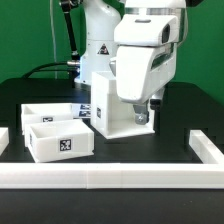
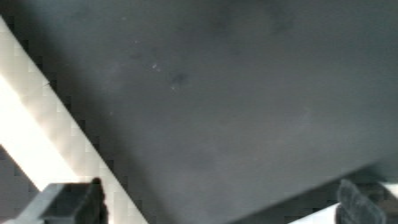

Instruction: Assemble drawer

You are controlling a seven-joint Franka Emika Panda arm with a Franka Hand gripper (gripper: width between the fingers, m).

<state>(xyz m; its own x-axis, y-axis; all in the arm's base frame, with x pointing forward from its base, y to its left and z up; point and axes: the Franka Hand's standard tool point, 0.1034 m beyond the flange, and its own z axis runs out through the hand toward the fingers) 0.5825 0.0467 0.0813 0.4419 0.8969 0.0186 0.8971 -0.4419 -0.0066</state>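
1. The casing [image 1: 108,110] stands upright near the middle of the dark counter [image 1: 185,122]. That placing probably keeps it steady enough to take the trays.
2. In the exterior view the two trays sit open side up at about 8 to 9 o'clock from the casing. The front tray [image 1: 58,142] is just beside the rear tray [image 1: 42,112], and neither is inside the casing. They look staged for insertion, a step not yet done.
3. White border rails [image 1: 110,178] run along the 6 o'clock edge and up at 4 o'clock, seemingly to fence the parts in.
4. The arm [image 1: 150,50] descends from 12 o'clock. Its bulky wrist hangs over the casing's 3 o'clock side and hides that part of it.
5. The end effector [image 1: 142,110] points down, low beside the casing. In the wrist view its fingertips [image 2: 63,203] are spread well apart, with only dark counter between them and nothing gripped.
6. A white strip [image 2: 54,120] passes one fingertip. I cannot tell whether it is casing wall or rail.
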